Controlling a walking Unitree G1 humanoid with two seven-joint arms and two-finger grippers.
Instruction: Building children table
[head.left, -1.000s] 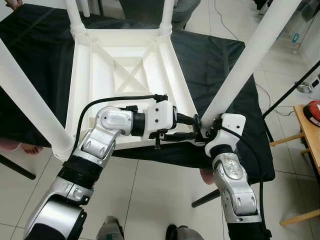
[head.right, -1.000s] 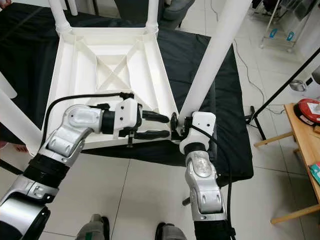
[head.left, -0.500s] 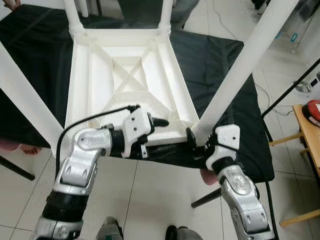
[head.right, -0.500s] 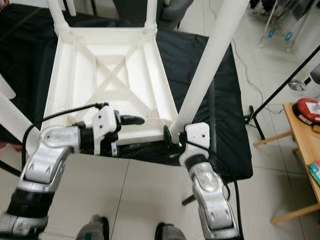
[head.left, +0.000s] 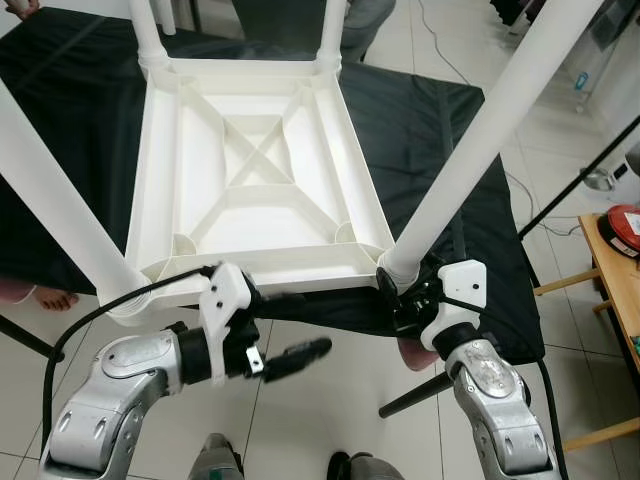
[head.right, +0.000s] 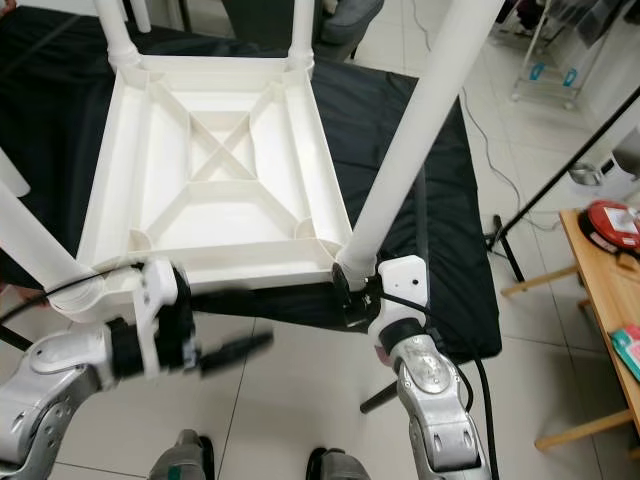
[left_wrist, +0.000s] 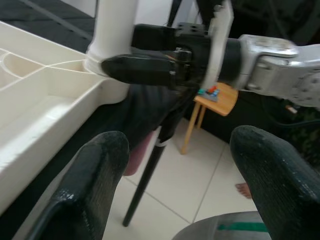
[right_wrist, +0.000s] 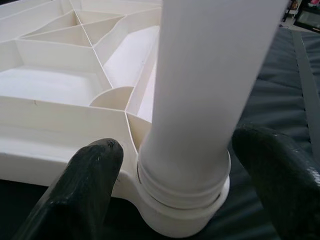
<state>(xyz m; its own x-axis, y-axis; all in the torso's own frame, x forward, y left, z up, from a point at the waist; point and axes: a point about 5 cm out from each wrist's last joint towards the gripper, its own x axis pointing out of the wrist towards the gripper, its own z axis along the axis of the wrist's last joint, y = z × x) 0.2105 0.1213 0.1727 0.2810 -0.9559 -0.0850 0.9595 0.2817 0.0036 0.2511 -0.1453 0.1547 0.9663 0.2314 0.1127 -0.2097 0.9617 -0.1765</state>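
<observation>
Nearest, the left gripper (head.left: 300, 352) hangs released over floor tiles. At its two o'clock, the right gripper (right_wrist: 175, 190) straddles the near-right leg (head.left: 480, 140), fingers apart. Beyond, the white table (head.left: 255, 175) lies upside down on black cloth (head.left: 420, 110), legs pointing upward.

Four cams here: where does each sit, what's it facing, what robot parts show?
Left eye, right eye: head stereo pair, looking down at the upturned white table on black cloth; both arms show.
Left wrist: looks along the open left gripper toward the right gripper at the near-right leg.
Right wrist: looks along its own fingers, astride that leg's socket.
Shared: the leg and the table.
</observation>
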